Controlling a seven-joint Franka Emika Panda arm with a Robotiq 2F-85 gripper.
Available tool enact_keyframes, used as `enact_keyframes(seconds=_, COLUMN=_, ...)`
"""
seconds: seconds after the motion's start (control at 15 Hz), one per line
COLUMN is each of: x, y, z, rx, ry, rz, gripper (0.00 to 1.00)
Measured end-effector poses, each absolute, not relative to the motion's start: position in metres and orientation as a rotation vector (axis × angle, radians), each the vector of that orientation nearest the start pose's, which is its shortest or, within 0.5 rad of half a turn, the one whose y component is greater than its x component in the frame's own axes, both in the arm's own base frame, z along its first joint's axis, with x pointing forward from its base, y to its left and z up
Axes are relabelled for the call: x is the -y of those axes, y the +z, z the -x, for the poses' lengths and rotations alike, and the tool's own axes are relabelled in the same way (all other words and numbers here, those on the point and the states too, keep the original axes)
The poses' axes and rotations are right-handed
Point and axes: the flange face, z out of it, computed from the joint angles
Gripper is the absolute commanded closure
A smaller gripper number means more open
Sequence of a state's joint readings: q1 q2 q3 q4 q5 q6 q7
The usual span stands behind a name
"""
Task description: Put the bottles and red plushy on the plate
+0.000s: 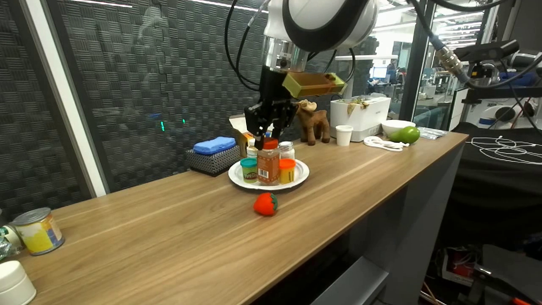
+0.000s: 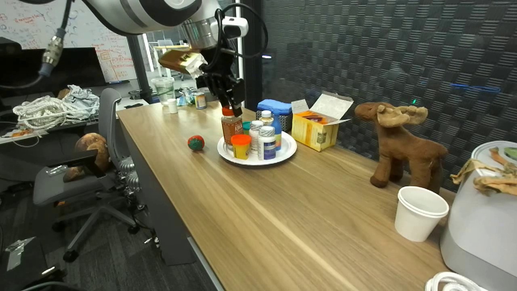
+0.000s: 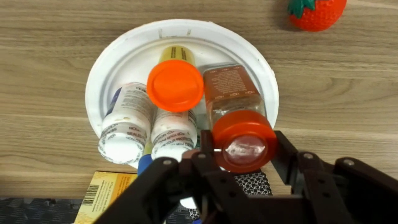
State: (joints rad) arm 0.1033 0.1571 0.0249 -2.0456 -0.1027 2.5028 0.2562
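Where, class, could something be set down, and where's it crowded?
Bare table lies between the strawberry and yellow can, and between plate and paper cup. On the crowded plate, the tool is at the red-capped jar; a bare patch borders the orange-lidded tub and a white bottle.

Ceiling lights point(image 1: 461, 29) seen bright in an exterior view; panelled wall point(image 1: 199, 84) left dim. In the wrist view, white glare caught on the red lid point(image 3: 245, 140), white caps point(image 3: 122, 148) washed out, soft shadow cast beside the strawberry point(image 3: 321, 15), claw point(image 3: 244, 137) rendered dark and soft.
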Motion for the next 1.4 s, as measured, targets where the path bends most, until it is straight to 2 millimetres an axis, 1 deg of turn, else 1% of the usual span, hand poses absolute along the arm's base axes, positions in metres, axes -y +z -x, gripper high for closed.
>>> enact_keyframes(seconds=0.27, x=-0.069, y=0.388, z=-0.601, rx=-0.111, ry=-0.484, rz=3.125, gripper=0.76)
enact_keyframes(seconds=0.47, x=-0.067, y=0.380, z=-0.602, rx=-0.115, ry=-0.468, rz=3.130, gripper=0.76)
enact_keyframes(seconds=1.0, x=-0.065, y=0.380, z=-0.602, rx=-0.074, ry=-0.481, rz=3.180, gripper=0.76)
enact_keyframes(seconds=1.4, x=-0.058, y=0.380, z=-0.601, rx=-0.078, ry=-0.459, rz=3.202, gripper=0.76)
